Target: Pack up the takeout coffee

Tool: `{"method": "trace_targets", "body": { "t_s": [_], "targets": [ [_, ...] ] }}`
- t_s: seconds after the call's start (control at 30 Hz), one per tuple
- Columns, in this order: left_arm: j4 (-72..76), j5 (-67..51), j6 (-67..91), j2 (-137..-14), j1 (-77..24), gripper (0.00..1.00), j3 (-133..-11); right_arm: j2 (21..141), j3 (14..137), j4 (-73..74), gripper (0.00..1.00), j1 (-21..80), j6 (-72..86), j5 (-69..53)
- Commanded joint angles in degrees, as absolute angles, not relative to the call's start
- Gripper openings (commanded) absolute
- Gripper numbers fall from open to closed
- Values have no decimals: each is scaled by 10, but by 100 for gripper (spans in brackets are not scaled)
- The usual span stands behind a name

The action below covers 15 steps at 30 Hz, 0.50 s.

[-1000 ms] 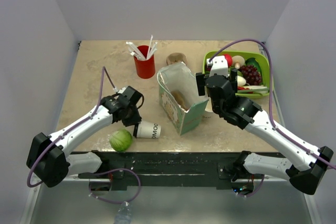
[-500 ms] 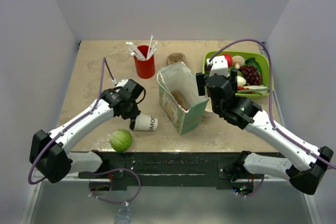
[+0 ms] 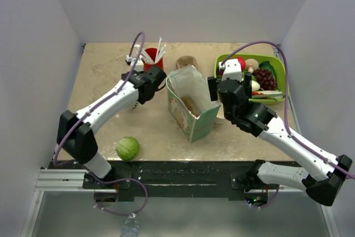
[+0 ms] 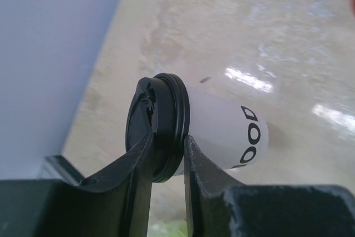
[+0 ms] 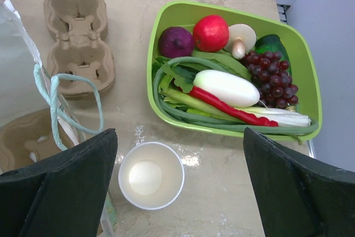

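Observation:
The takeout coffee [image 4: 222, 131], a white paper cup with a black lid [image 4: 161, 109], lies sideways in the air in the left wrist view. My left gripper [image 4: 166, 137] is shut on the lid's rim. In the top view the left gripper [image 3: 154, 80] hangs in front and to the left of the red cup, and the wrist hides the coffee. The open white-and-green paper bag [image 3: 191, 104] stands mid-table with a cardboard carrier [image 5: 22, 137] inside. My right gripper [image 5: 178, 132] is open and empty above a lidless white cup [image 5: 151, 176], just right of the bag [image 3: 227, 90].
A red cup with white straws [image 3: 151, 69] stands just behind my left wrist. A cardboard cup carrier [image 3: 187, 62] lies behind the bag. A green tray [image 3: 282, 81] of vegetables and fruit is at the far right. A green cabbage [image 3: 127, 148] lies near the front edge.
My left gripper has lifted the coffee off the table near the cabbage and carried it away and slightly to the left, up beside the red cup. The right arm has not moved.

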<state>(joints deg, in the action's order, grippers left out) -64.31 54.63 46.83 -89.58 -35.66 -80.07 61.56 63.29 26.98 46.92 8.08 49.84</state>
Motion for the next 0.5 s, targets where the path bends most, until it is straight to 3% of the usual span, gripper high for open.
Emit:
{"method": "trace_targets", "body": {
  "t_s": [0.0, 0.2, 0.4, 0.47],
  "targets": [
    [-734, 738, 454, -985, -358, 0, -843, 609, 636, 253, 97, 470, 76, 529],
    [-722, 743, 407, -1060, -357, 1, -838, 604, 634, 252, 97, 470, 74, 538],
    [-651, 723, 355, -1056, -358, 1, -813, 600, 632, 249, 97, 470, 72, 540],
    [-631, 721, 353, -1053, -358, 6, -798, 599, 632, 249, 97, 470, 73, 539]
  ]
}}
